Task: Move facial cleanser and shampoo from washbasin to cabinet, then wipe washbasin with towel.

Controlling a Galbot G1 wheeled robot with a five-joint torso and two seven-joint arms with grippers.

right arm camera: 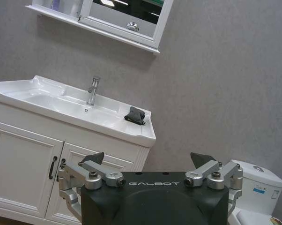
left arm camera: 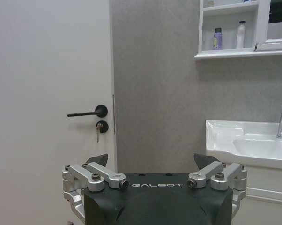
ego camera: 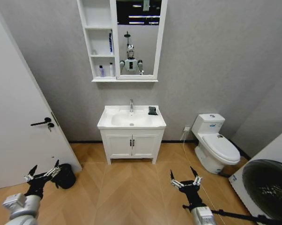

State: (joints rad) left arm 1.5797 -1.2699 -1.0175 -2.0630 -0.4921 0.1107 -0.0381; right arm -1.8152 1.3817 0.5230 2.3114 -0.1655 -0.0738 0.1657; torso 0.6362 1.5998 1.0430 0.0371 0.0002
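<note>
A black towel (ego camera: 152, 110) is seen bunched on the washbasin (ego camera: 131, 123), at its right rear corner beside the tap (ego camera: 131, 105). Two bottles (ego camera: 105, 70) are stood on the cabinet (ego camera: 100, 42) above. The left gripper (ego camera: 41, 172) and right gripper (ego camera: 184, 180) are held low, spread wide and empty, well apart from the washbasin.

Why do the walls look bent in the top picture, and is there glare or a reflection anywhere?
Head view: a wide lens bows the door and walls outward; the mirror reflects the robot and ceiling lights. Left wrist view: lines look straight, and the basin has a soft sheen. Right wrist view: the picture is tilted, the tap shines, and the towel stays dark.
</note>
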